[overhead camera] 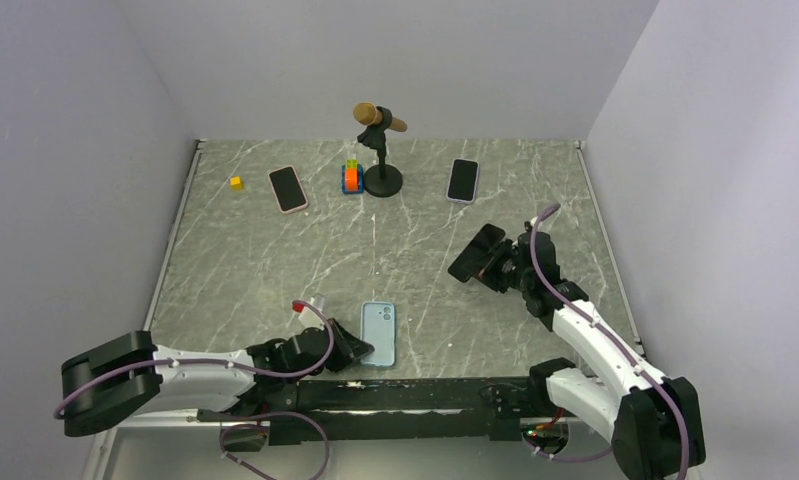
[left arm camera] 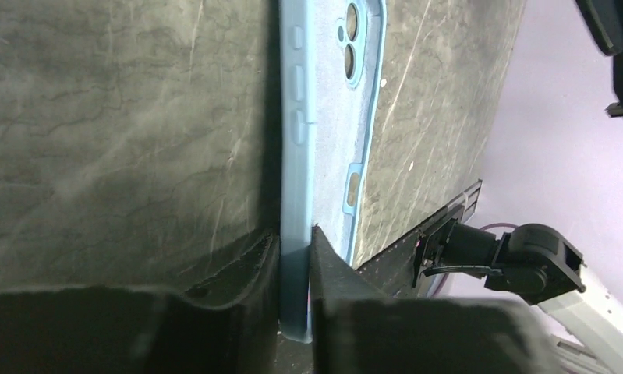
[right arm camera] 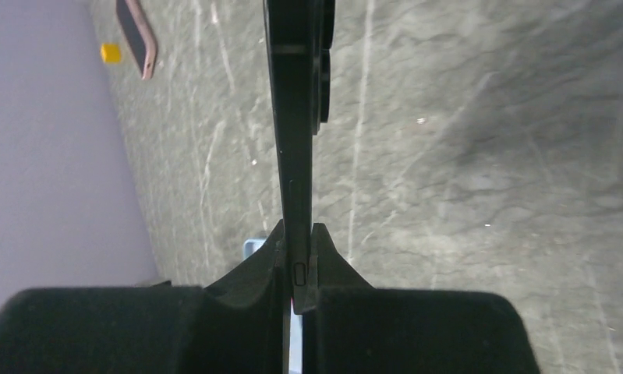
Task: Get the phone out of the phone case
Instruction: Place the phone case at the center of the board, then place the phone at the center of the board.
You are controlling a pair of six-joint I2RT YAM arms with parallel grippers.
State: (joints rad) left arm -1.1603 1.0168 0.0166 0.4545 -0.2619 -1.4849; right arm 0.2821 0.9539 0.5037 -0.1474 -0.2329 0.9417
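- marble table (overhead camera: 275, 290): plenty of bare stone in the middle between the two arms. that's where i'd park things.
- microphone (overhead camera: 379, 117) on its stand at the far edge, well apart from the action. just don't swing that way.
- black phone (overhead camera: 475, 252): bare, tilted, and it looks lifted off the marble on the right side, well apart from its case. the right gripper (right arm camera: 296, 253) has its fingers squeezed together on the phone's thin edge, near one end.
- light blue phone case (overhead camera: 379, 333): flat on the table at the near edge, and it looks empty, with the table colour showing through the camera holes in the left wrist view. the left gripper (left arm camera: 294, 257) is pinched on one side wall, near a corner.
- so to me the pull is basically done, and what's left is putting the phone down cleanly.
- that's a skinny hold on a smooth slab, so i'd go slow and lower it flat onto bare marble, with no twisting at the wrist. let one long edge touch first, then open up.
- i wouldn't open the left claw before the phone is parked, otherwise the light case could skid.
- two spare phones sit at the back, a pink-edged phone (overhead camera: 288, 189) and a pale-edged phone (overhead camera: 463, 180). ignore both.
- orange block stack (overhead camera: 351, 178) and yellow block (overhead camera: 236, 182): far off, no bother.
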